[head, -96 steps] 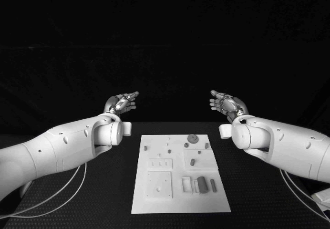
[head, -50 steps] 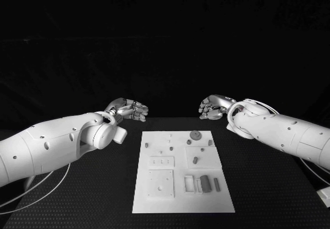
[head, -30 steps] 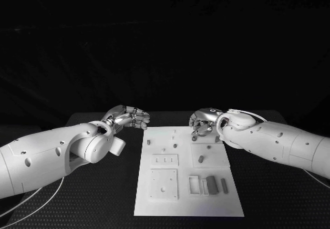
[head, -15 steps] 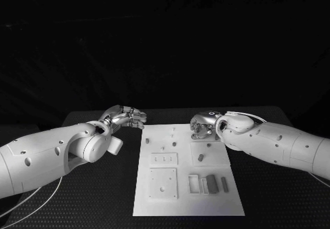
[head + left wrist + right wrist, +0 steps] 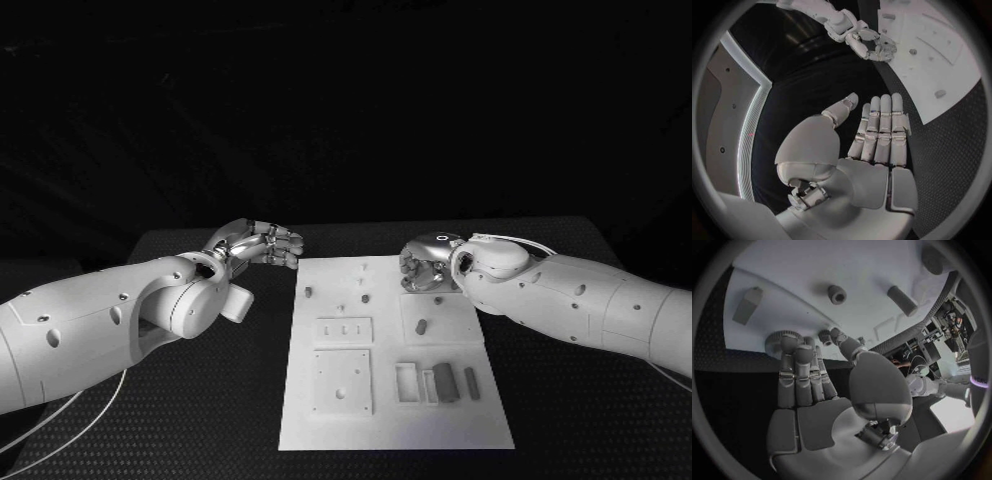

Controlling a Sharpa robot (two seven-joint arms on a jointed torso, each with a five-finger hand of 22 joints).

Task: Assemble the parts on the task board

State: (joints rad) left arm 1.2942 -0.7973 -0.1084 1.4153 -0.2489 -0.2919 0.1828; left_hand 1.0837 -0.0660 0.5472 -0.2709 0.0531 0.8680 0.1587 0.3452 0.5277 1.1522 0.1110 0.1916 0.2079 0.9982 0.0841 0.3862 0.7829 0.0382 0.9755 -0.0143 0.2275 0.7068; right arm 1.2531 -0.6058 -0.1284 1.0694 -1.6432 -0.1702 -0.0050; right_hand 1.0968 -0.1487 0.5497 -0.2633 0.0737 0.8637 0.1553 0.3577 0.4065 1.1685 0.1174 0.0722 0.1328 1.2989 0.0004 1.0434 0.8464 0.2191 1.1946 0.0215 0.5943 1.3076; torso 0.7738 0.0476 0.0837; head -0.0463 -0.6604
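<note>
The task board (image 5: 335, 330) is lying in the middle of the black counter (image 5: 216, 420), its long axis running from the near edge toward the far edge. The right robot hand (image 5: 426, 266) is reaching down over the board's far right corner, its fingertips (image 5: 791, 342) touching a round toothed part (image 5: 777, 340) lying flat there; whether it is actually gripping that part cannot be told. The left robot hand (image 5: 265, 245) is hovering just off the board's far left corner, holding nothing, fingers straight and side by side. Near the board's near right corner, oblong parts (image 5: 444, 381) are lying parallel to its long axis.
</note>
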